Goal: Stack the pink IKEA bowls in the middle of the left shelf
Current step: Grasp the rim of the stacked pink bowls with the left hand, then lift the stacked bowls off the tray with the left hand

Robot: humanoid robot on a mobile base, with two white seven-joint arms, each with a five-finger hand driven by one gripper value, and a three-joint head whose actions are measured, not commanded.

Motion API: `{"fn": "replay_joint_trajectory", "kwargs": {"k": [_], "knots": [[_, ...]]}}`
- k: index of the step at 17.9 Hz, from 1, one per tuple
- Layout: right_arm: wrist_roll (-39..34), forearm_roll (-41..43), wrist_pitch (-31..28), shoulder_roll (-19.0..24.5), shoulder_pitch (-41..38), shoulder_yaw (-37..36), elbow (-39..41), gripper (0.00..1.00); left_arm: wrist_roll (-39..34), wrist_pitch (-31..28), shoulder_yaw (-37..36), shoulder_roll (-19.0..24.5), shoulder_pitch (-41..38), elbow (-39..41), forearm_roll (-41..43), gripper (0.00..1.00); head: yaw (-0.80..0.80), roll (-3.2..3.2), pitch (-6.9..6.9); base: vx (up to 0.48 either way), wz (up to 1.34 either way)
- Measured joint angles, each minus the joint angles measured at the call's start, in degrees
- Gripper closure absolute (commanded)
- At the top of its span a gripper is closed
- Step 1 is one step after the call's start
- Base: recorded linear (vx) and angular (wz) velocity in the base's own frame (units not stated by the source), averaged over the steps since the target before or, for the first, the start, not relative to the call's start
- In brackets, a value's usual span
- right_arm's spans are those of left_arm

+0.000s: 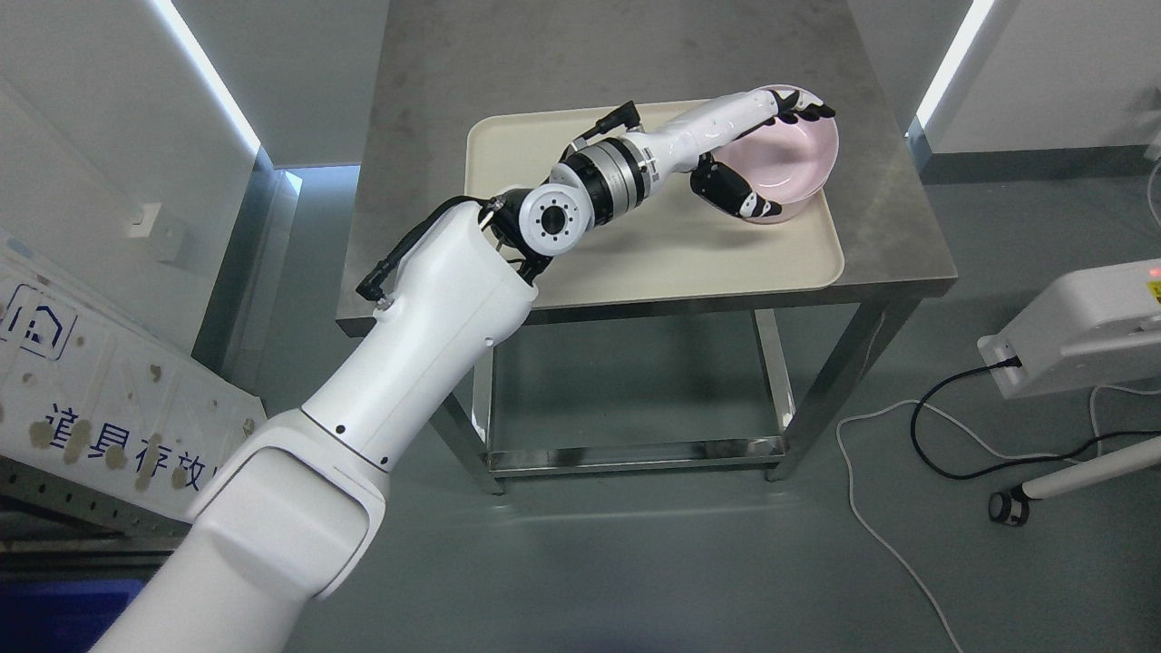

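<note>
Your left hand (757, 150) has its fingers closed on the pink bowl (796, 154). The dark fingertips (807, 111) hook over the bowl's far rim, and the thumb (735, 192) reaches over the near side of the bowl from above. The bowl is tilted, its opening turned toward the camera and to the left, so you see the pale pink inside. Whether its lower edge touches the tray or is just clear of it, you cannot tell.

The bowl sits over the far right corner of a cream tray (653, 245). The tray lies flat on a grey steel table (544, 54) and covers most of the table's near half. The table has a lower shelf (626, 408) between its legs.

Your wrist runs from the hand down and left across the tray to a black and silver joint (603, 186), then to the white forearm, which enters from the lower left of the frame.

On the floor to the right you have a white device (1079, 331) with a black cable (961, 435) plugged into it, well apart from the table. A white panel (100, 399) with blue print leans at the left edge.
</note>
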State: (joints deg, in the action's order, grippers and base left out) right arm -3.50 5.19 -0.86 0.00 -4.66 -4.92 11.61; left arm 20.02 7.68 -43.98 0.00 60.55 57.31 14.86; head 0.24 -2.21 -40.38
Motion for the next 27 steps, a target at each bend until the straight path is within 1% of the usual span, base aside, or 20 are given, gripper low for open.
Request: {"fn": "replay_joint_trajectory", "kwargs": {"k": [2, 4, 6, 10, 12, 14, 15, 16, 20, 24, 27], "knots": [[0.0, 0.0, 0.0, 0.0, 0.0, 0.0, 0.0, 0.0, 0.0, -1.3, -0.5, 0.0, -0.3, 0.1, 2.9, 0.3, 0.0, 0.0, 0.0, 0.0, 0.0], [0.0, 0.0, 0.0, 0.0, 0.0, 0.0, 0.0, 0.0, -0.1, -2.8, -1.3, 0.0, -0.5, 0.1, 5.2, 0.41, 0.0, 0.0, 0.0, 0.0, 0.0], [-0.1, 0.0, 0.0, 0.0, 0.0, 0.0, 0.0, 0.0, -0.3, -3.5, -2.1, 0.0, -0.6, 0.1, 7.0, 0.47, 0.0, 0.0, 0.0, 0.0, 0.0], [-0.3, 0.0, 0.0, 0.0, 0.0, 0.0, 0.0, 0.0, -0.5, -3.7, -3.0, 0.0, -0.7, 0.0, 10.3, 0.61, 0.0, 0.0, 0.0, 0.0, 0.0], [-0.3, 0.0, 0.0, 0.0, 0.0, 0.0, 0.0, 0.0, -1.3, -4.0, -3.2, 0.0, -0.7, 0.0, 11.5, 0.75, 0.0, 0.0, 0.0, 0.0, 0.0], [-0.2, 0.0, 0.0, 0.0, 0.0, 0.0, 0.0, 0.0, -2.1, -2.6, -3.1, 0.0, -0.7, 0.0, 12.2, 0.91, 0.0, 0.0, 0.0, 0.0, 0.0], [-0.2, 0.0, 0.0, 0.0, 0.0, 0.0, 0.0, 0.0, -2.3, -1.1, -2.8, 0.0, -0.7, 0.0, 12.5, 0.97, 0.0, 0.0, 0.0, 0.0, 0.0], [-0.1, 0.0, 0.0, 0.0, 0.0, 0.0, 0.0, 0.0, -2.5, 0.4, -2.4, 0.0, -0.7, -0.1, 12.7, 0.99, 0.0, 0.0, 0.0, 0.0, 0.0], [0.0, 0.0, 0.0, 0.0, 0.0, 0.0, 0.0, 0.0, -2.7, 4.9, -0.1, 0.0, -0.8, -0.4, 13.2, 1.0, 0.0, 0.0, 0.0, 0.0, 0.0], [0.1, 0.0, 0.0, 0.0, 0.0, 0.0, 0.0, 0.0, -2.0, 11.9, 3.5, 0.0, -1.8, -0.5, 13.3, 0.99, 0.0, 0.0, 0.0, 0.0, 0.0], [0.3, 0.0, 0.0, 0.0, 0.0, 0.0, 0.0, 0.0, 0.3, 17.3, 7.8, 0.0, -2.8, -0.2, 13.3, 0.99, 0.0, 0.0, 0.0, 0.0, 0.0]]}}
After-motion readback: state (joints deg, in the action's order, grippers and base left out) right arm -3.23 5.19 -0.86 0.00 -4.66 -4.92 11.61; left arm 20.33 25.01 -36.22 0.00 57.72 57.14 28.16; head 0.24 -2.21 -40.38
